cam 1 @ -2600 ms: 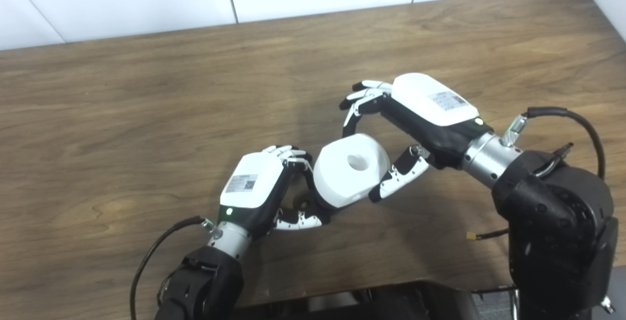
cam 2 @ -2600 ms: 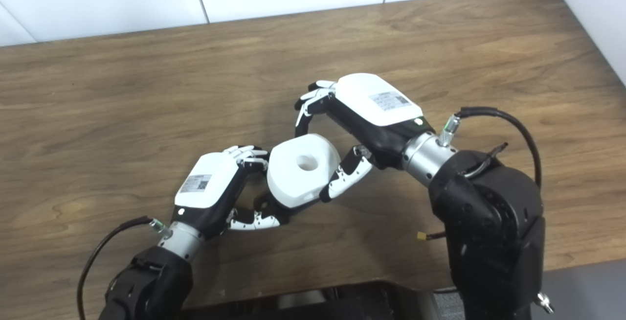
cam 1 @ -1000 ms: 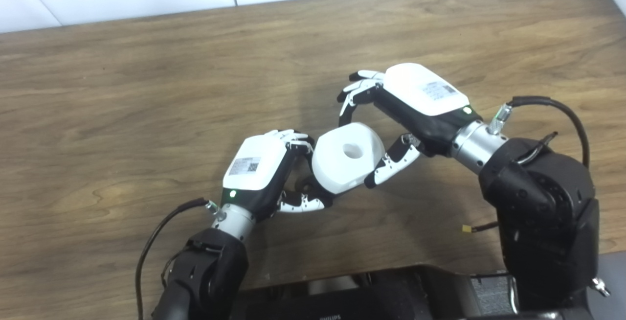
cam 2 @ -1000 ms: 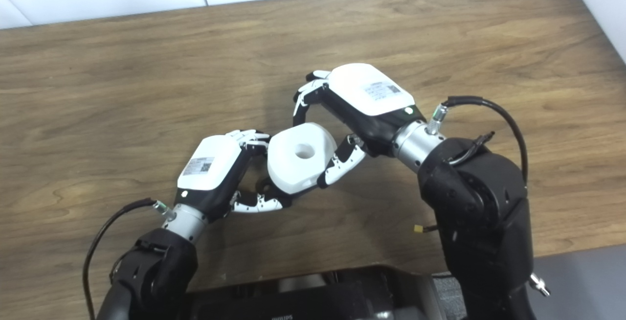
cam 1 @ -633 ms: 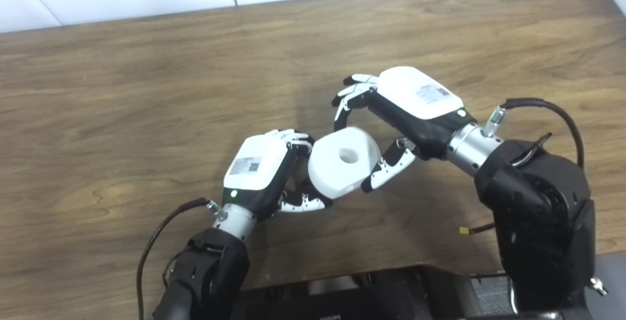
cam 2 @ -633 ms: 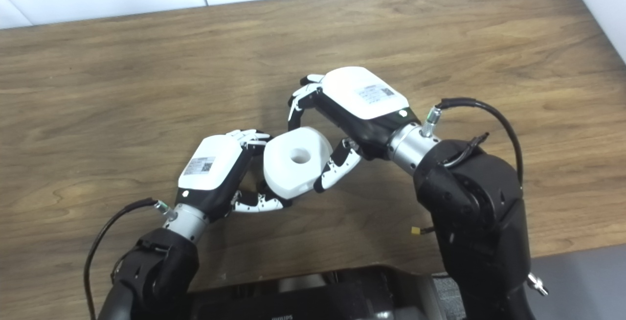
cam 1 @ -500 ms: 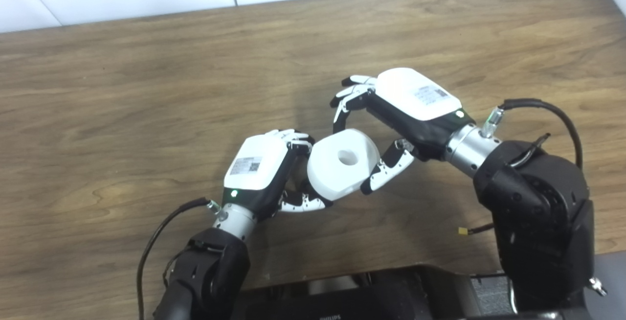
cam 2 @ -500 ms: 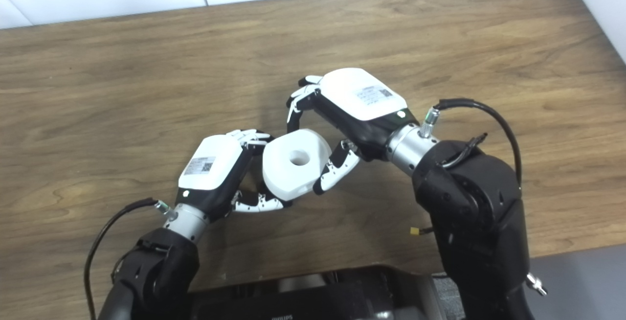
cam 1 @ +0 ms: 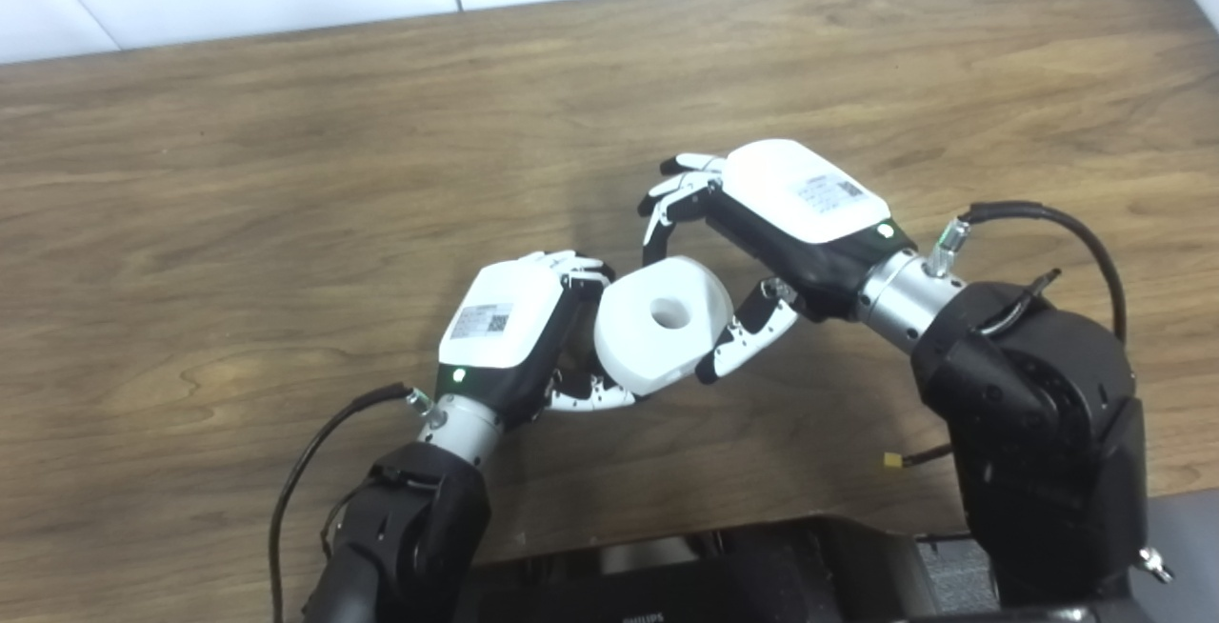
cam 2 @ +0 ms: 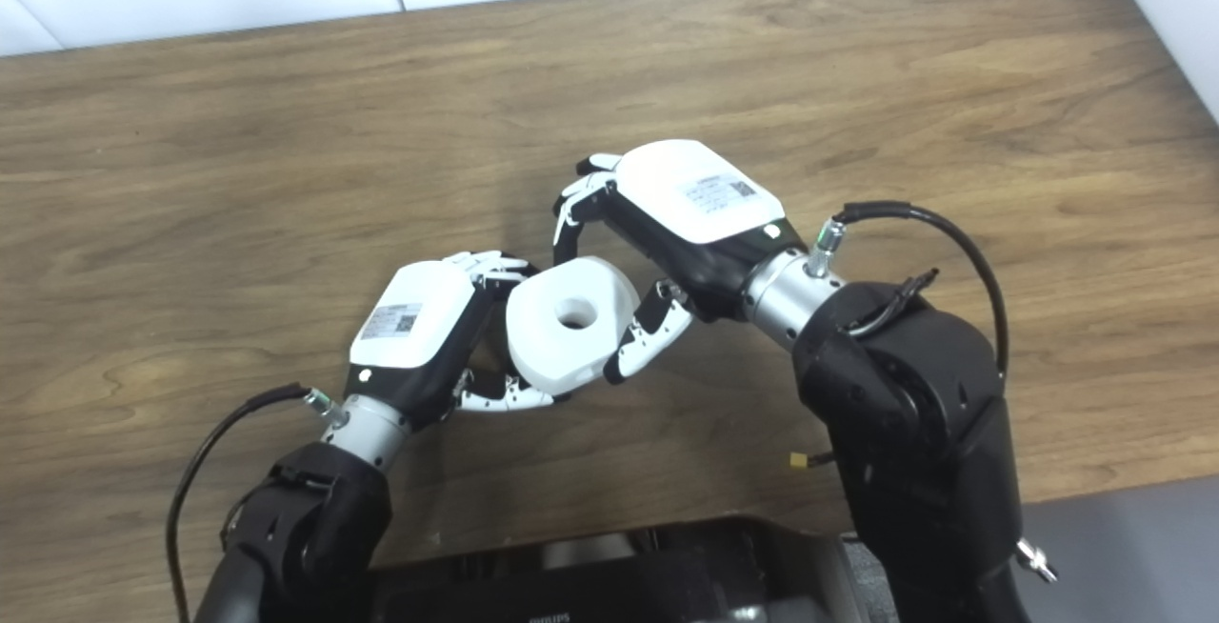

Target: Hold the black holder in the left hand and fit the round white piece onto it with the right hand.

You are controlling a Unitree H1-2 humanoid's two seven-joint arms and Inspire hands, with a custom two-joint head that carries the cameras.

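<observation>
Where the two hands meet above the middle of the wooden table (cam 1: 286, 175), item one: round white piece (cam 1: 660, 323), thick disc with a central bore facing up and toward the camera, tilted, its left flank pressed close against the left hand.

Item two: black holder (cam 1: 574, 377), mostly hidden; only dark slivers show between the left hand's fingers and the disc's lower left edge. Whether the piece is fully seated cannot be told.

Item three: left hand (cam 1: 505, 332), fingers curled shut around the holder, thumb lying under the disc.

Item four: right hand (cam 1: 752, 242), partly spread in a loose bracket about the disc; fingers (cam 1: 667, 204) arched above its far rim, thumb (cam 1: 738, 342) beside its near right edge. Contact at either point is unclear, so a firm hold cannot be confirmed.

Handling note, as judgement: seating appears under way. Push along the bore's axis toward the left palm, keep the disc square to the holder, keep the left wrist rigid, and avoid cocking the piece sideways.
</observation>
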